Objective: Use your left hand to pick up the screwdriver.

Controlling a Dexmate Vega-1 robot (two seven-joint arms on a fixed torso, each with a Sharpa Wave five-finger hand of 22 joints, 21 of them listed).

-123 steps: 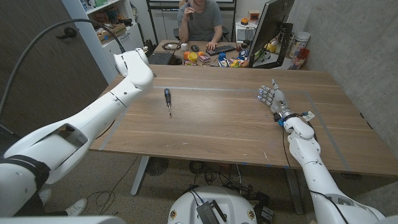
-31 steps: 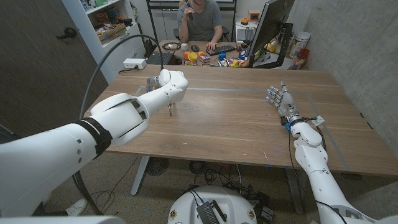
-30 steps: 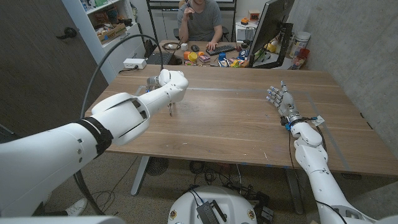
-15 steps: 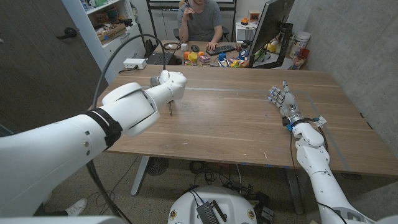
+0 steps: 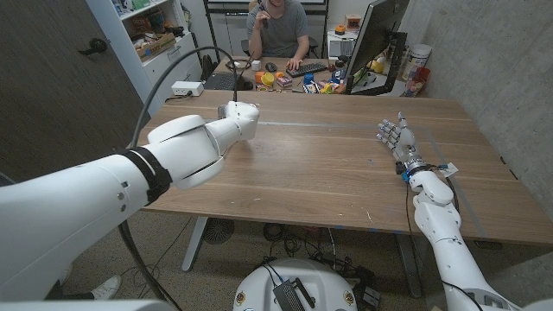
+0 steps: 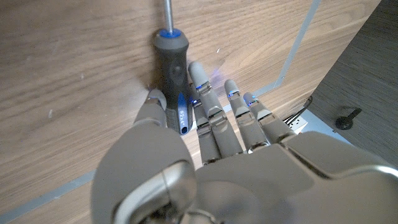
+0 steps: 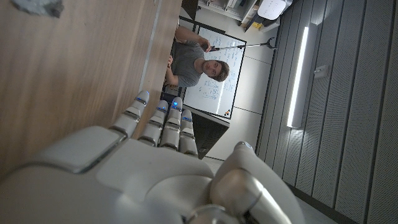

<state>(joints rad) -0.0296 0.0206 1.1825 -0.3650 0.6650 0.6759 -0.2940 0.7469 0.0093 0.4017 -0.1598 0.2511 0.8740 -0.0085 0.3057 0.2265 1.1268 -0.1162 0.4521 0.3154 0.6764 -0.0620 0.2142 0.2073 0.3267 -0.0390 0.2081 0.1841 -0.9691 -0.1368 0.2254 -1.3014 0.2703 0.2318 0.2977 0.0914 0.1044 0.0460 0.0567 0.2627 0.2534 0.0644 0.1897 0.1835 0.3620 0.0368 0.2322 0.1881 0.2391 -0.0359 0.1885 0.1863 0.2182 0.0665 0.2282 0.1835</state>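
Nearest the camera in the head view, the left arm (image 5: 112, 199) sweeps across the worktop (image 5: 328, 164) and covers the spot where its robot hand works. In the left wrist view, the left robot hand (image 6: 205, 143) lies over the screwdriver (image 6: 171, 74), which rests on the wood with its dark handle between the thumb on one side and the fingers (image 6: 208, 109) on the other. The metal shaft points away from the palm. The thumb tip sits against the handle's side; the fingers lie alongside it, extended and slightly spread. The hand is not yet clamped: it brackets the handle but does not enclose it.

Step in hand, as judged: closing the grasp.

- Keep the palm centred over the thick part of the handle, not the blue-ringed neck, so the tool does not pivot when raised.
- Curl the fingers under the handle from their side while the thumb presses from the other; closing only one side is likely to roll the round handle away across the wood.
- Confirm firm contact on both sides before raising.
- Raise straight up, keeping the shaft level.

Farther across, the right robot hand (image 5: 399, 138) is held on its edge above the worktop, fingers straight, close together and holding nothing, well apart from the tool. Beyond the far edge, a person (image 5: 278, 26) sits at a cluttered desk.
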